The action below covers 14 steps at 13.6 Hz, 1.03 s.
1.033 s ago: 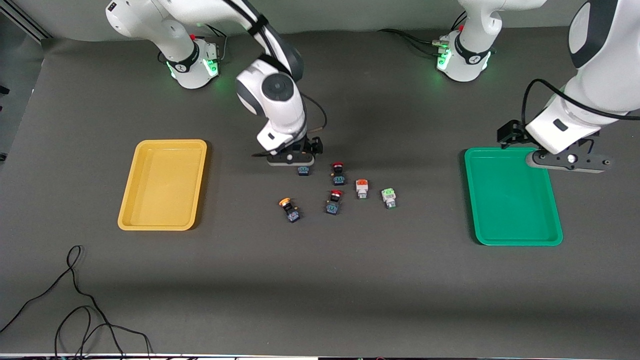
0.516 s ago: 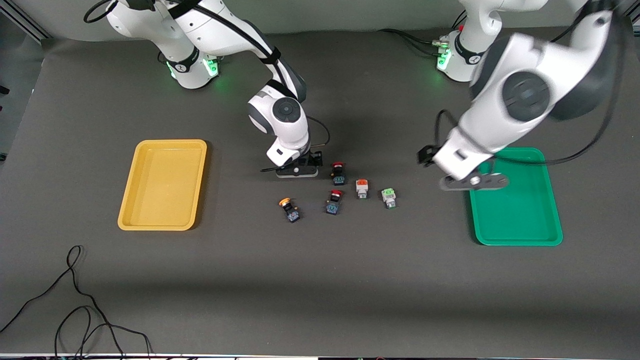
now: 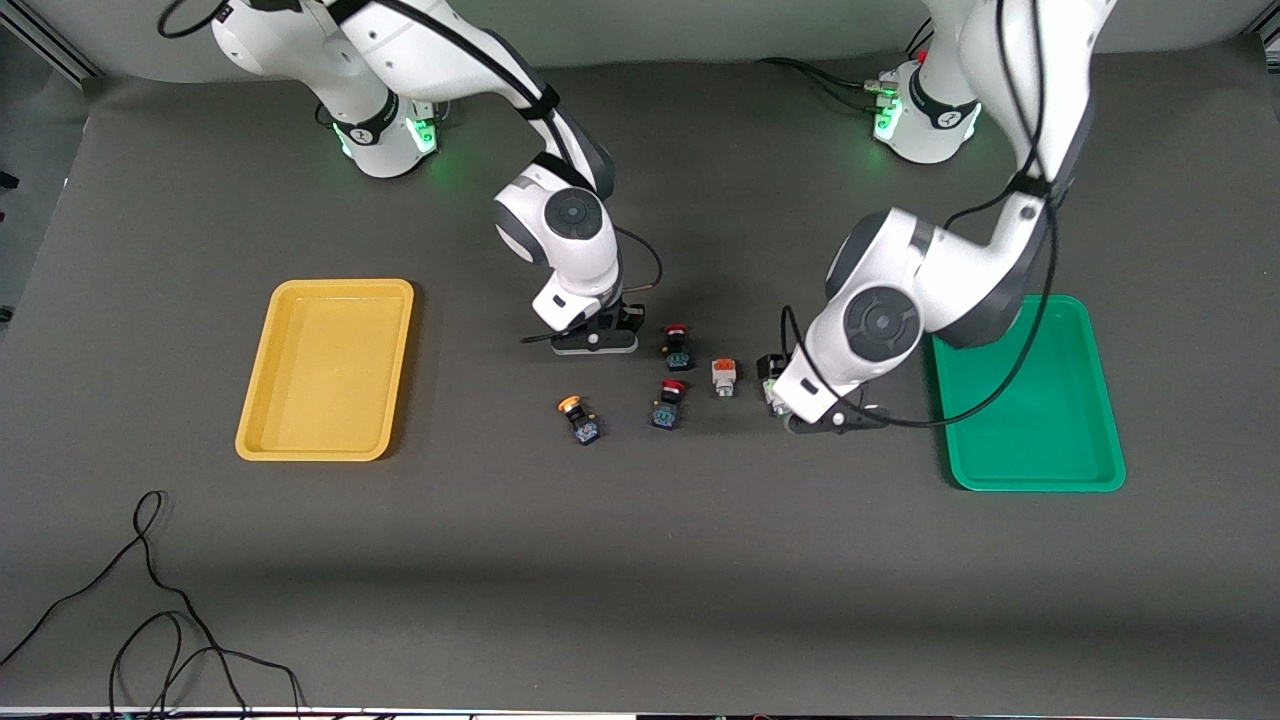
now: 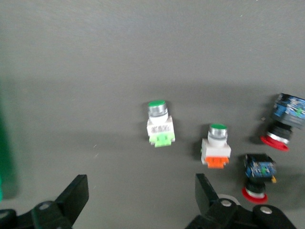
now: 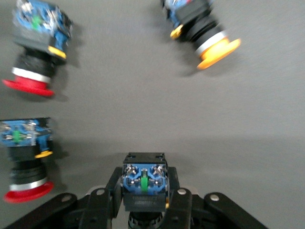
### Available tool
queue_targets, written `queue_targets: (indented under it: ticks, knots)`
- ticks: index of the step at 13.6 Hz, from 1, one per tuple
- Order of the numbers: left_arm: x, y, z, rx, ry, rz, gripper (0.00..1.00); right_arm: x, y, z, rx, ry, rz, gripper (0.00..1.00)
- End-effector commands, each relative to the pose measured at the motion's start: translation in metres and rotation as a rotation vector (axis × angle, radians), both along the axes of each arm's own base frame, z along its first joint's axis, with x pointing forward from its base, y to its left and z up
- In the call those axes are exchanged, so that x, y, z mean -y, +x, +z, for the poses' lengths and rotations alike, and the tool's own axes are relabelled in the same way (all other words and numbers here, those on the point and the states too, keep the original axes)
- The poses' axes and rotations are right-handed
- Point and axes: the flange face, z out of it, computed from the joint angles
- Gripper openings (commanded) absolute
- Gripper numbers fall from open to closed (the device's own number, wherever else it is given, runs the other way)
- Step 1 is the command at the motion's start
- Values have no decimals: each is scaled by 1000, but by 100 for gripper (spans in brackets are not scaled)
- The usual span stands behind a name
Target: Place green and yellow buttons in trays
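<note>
Buttons lie clustered mid-table between the yellow tray (image 3: 325, 370) and the green tray (image 3: 1030, 400), so I can work one from each end. My right gripper (image 3: 594, 341) is down at the cluster's edge nearest the robot bases, fingers clamped on a black-bodied button (image 5: 144, 185); its cap is hidden under the jaws, so I can only judge it to be one of the yellow ones. The other yellow-capped button (image 3: 578, 417) lies free, nearer the front camera. My left gripper (image 3: 835, 420) is coming down, still well above the table, with fingers spread wide, beside the green-capped button (image 4: 159, 125), which lies untouched between the red ones and the green tray. That button carries a small label I cannot read. Both trays look bare.
</note>
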Motion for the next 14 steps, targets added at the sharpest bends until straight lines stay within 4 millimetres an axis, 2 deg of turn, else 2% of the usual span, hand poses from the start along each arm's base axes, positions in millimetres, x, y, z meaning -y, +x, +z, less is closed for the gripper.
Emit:
queue_targets:
  ticks: [1,3,4,5,6,8,10,12,13,14]
  knots:
    - [9,-17,-34,30,4,13,100,11,14,90,-15,-26,-2,16]
    - [7,-26,-66,52,-8,57,100,33,39,154,-96,-9,7,16]
    - [15,-32,-77,62,-16,52,100,55,54,179,-137,19,18,16]
    - [24,-38,-88,61,-17,41,99,83,66,196,-141,26,36,16]
    - [25,-37,-94,68,-23,50,100,115,80,206,-136,24,58,16]
    - [23,-36,-103,70,-19,52,99,189,102,220,-133,24,100,15]
    - [18,-34,-112,77,-4,45,98,280,119,222,-133,32,133,15]
    - [9,-29,-120,79,6,63,98,381,130,207,-133,27,144,15]
    - [10,-29,-120,78,7,62,91,423,130,192,-111,21,165,14]
    - [9,-29,-120,78,7,64,72,462,123,169,-94,13,180,14]
